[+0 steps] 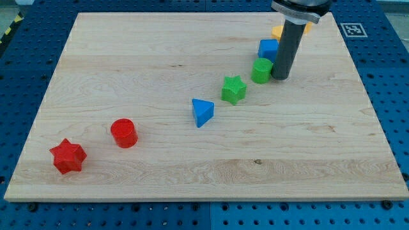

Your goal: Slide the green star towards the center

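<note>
A yellow block (277,30) sits mostly hidden behind the dark rod, so its shape cannot be made out; the rod's upper part is cut off at the view's top. The arm carries no claw, only the rod, so nothing spreads or pinches. The tip (281,76) rests on the wooden board (160,51), just beside the green cylinder (261,70) on its right, apparently touching it. A blue cube (268,48) stands just above that cylinder, beside the rod. The green star (234,89) lies down-left of the tip, near the green cylinder but apart from it. Further down-left of the star come a blue triangular block (202,112), a red cylinder (124,133) and a red star (68,156).
</note>
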`<move>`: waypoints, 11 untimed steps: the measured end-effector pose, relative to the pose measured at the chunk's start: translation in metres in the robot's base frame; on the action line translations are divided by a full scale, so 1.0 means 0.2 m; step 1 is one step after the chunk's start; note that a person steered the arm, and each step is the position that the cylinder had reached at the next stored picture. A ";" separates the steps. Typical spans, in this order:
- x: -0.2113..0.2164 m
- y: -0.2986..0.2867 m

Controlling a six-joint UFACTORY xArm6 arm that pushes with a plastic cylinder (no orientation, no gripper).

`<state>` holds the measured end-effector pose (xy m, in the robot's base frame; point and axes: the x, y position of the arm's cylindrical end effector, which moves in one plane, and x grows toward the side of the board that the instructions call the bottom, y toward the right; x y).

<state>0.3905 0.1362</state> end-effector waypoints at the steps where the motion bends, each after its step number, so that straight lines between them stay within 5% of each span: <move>1: 0.00 -0.05; 3: 0.02 -0.04; 6: 0.34 -0.14; 7: 0.37 -0.34; 11: 0.31 -0.38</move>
<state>0.4525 0.0608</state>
